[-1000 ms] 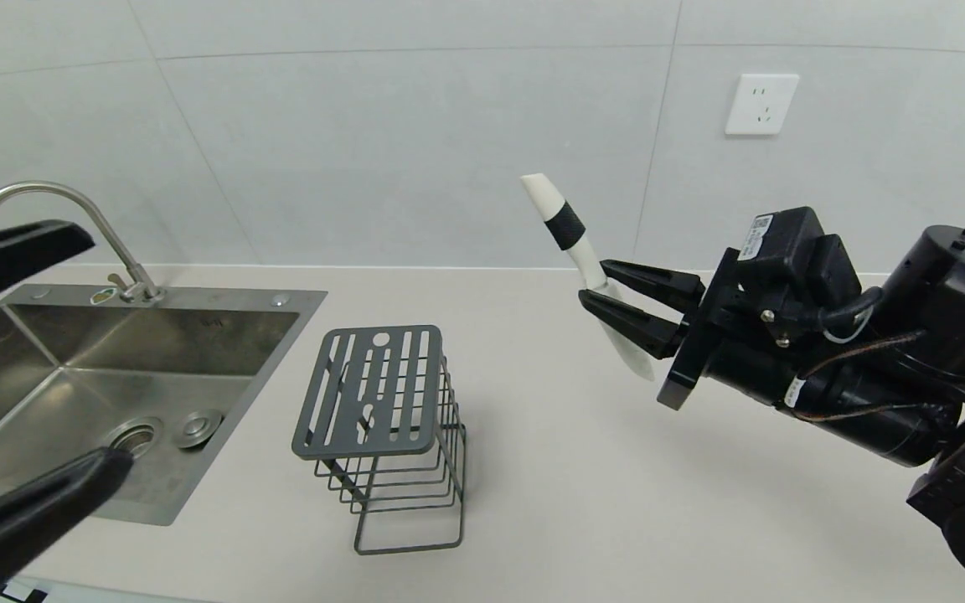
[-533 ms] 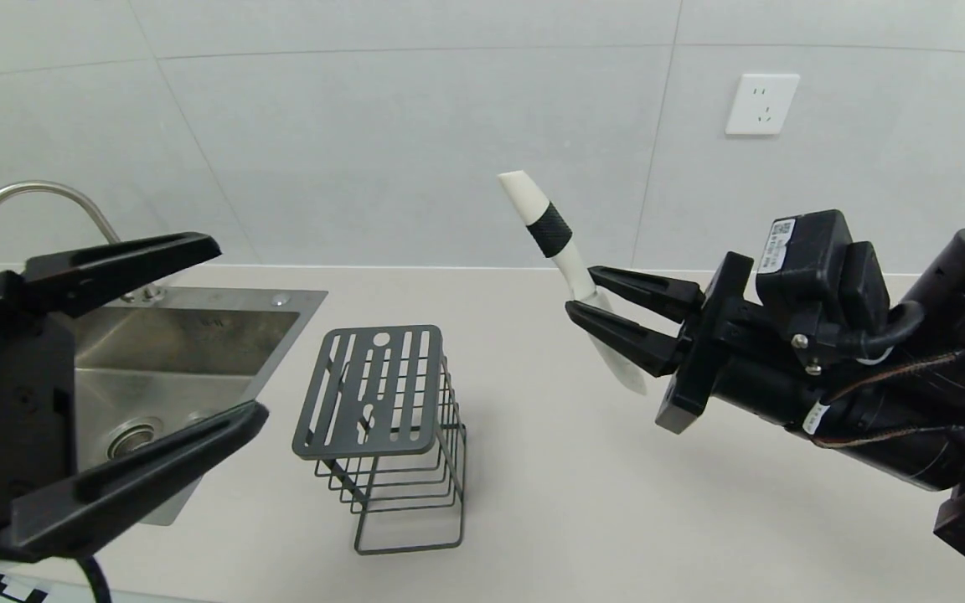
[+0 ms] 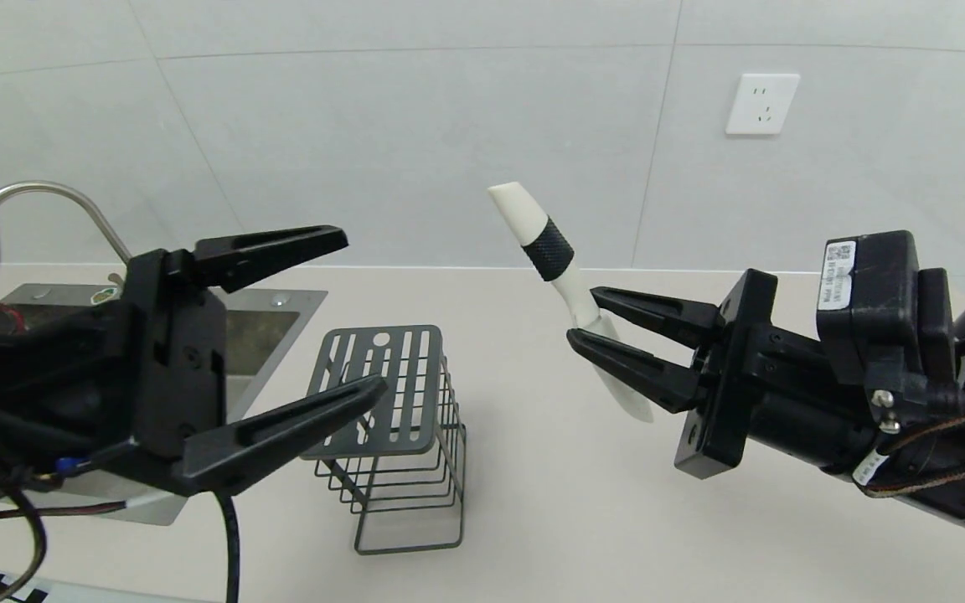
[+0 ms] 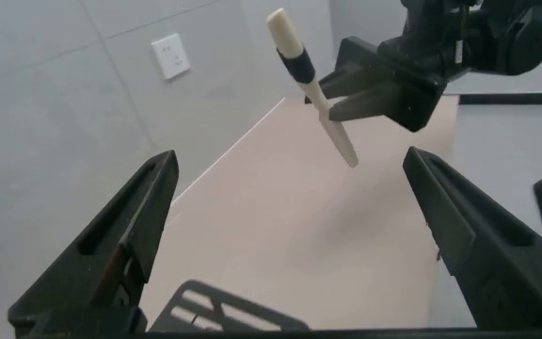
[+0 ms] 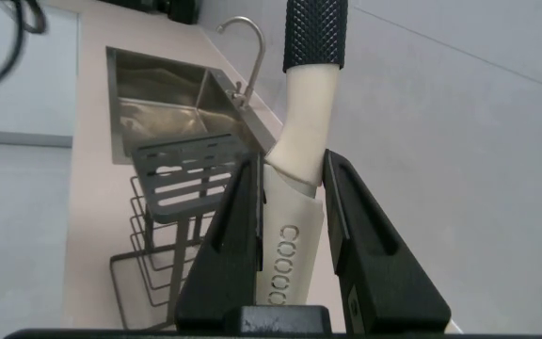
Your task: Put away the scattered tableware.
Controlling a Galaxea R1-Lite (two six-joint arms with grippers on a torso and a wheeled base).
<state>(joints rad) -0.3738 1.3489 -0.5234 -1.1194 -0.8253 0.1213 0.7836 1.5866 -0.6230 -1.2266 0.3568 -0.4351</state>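
I see the pale beige desk (image 3: 583, 502) running under both arms, with a stainless steel sink (image 3: 277, 314) set into it on the left; just right of the sink stands a dark grey wire rack with a slotted top plate (image 3: 399, 368).

My left tool (image 3: 363, 310) hangs over the sink's near corner beside the rack, its fingers spread wide with nothing between them; my right tool (image 3: 585, 315) is out over the right half of the desk, clamped on a white knife with a black knurled band on its handle (image 3: 546, 248).

The knife is up in the air, well apart from the rack and to its right; the fingers pinch it about where handle meets blade, so the handle sticks out above the tool and the blade below.

Its long axis is tilted, not upright; the handle end points up and leftward, the blade tip down and rightward at the desk.
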